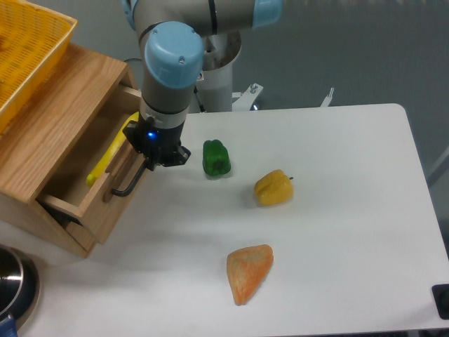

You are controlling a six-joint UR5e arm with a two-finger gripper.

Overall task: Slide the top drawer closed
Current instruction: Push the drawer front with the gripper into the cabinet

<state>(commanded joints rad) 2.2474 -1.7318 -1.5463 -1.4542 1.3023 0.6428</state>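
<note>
Your gripper (150, 160) is sitting left of centre in the frame, pressed against the front panel of the top drawer (105, 203), right by the black bar handle (130, 184). You cannot tell how far the fingers are spread; the wrist is hiding them from above. The drawer is standing partly out of the oak cabinet (52, 119) at the left edge, with a yellow object (105, 156) lying inside. On the white table (337, 225), a green pepper (216, 157) is lying just right of the gripper, a yellow pepper (273, 187) further right, and an orange wedge (248, 270) below them.
</note>
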